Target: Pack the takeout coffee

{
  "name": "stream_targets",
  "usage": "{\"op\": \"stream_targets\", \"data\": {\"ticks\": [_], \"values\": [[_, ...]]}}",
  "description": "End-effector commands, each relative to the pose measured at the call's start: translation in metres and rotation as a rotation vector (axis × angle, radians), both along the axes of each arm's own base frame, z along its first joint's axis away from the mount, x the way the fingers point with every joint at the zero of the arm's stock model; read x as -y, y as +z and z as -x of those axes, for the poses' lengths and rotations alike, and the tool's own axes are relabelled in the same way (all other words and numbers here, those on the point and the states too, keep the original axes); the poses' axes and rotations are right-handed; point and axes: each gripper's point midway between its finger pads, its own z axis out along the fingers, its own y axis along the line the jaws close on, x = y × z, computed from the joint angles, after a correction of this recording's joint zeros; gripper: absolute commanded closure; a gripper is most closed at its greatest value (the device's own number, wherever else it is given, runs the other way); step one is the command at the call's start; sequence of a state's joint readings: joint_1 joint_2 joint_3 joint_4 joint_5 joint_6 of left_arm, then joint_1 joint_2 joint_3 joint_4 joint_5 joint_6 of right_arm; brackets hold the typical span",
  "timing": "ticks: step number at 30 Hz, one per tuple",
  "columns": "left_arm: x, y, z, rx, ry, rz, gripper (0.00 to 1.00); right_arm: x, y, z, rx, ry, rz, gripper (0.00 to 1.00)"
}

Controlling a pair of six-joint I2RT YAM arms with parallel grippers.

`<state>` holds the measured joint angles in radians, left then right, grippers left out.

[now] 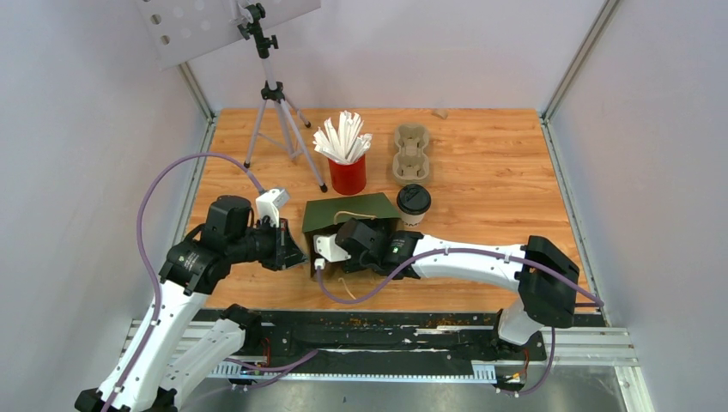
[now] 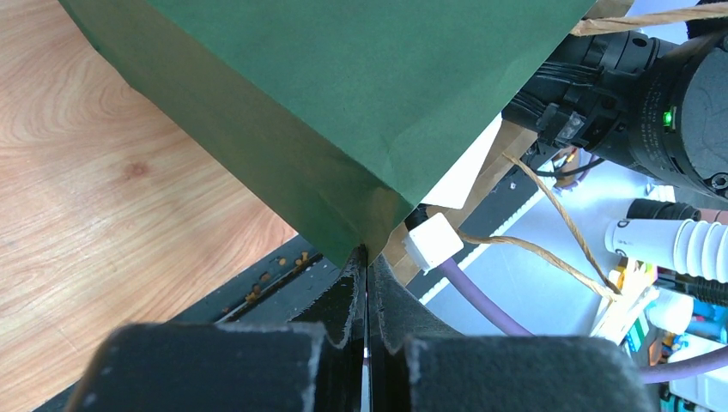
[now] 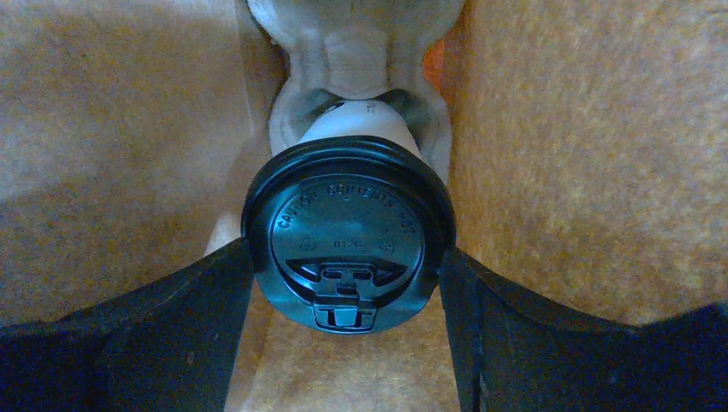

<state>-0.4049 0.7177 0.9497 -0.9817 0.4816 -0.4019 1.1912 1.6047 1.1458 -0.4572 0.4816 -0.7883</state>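
A green paper bag [image 1: 348,215] lies near the table's front, and my left gripper [image 2: 367,257] is shut on the rim of its open end. My right gripper [image 3: 346,266] reaches inside the bag's brown interior [image 3: 558,129]. Its fingers [image 3: 215,309] press both sides of the black lid of a white takeout coffee cup [image 3: 348,232]. That cup's base sits in a beige pulp holder [image 3: 356,51] at the bag's far end. A second lidded takeout coffee cup [image 1: 413,203] stands on the table just right of the bag.
A red cup of white straws [image 1: 347,172] and a beige pulp cup tray [image 1: 410,153] stand behind the bag. A tripod [image 1: 275,112] stands at the back left. The bag's twine handle [image 2: 549,249] hangs loose by the right arm's purple cable [image 2: 472,292].
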Motion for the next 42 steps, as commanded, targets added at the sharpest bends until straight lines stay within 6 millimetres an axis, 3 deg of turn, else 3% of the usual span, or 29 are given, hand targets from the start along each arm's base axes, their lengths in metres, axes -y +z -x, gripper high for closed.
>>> {"op": "stream_targets", "data": {"ticks": [1,42], "values": [[0.005,0.018,-0.005,0.064,-0.025,0.032,1.00,-0.002,0.002,-0.002,-0.001,0.000,-0.033,0.29],[0.005,0.018,-0.005,0.067,-0.050,0.017,1.00,0.003,-0.013,-0.007,-0.023,-0.070,-0.050,0.25]]}}
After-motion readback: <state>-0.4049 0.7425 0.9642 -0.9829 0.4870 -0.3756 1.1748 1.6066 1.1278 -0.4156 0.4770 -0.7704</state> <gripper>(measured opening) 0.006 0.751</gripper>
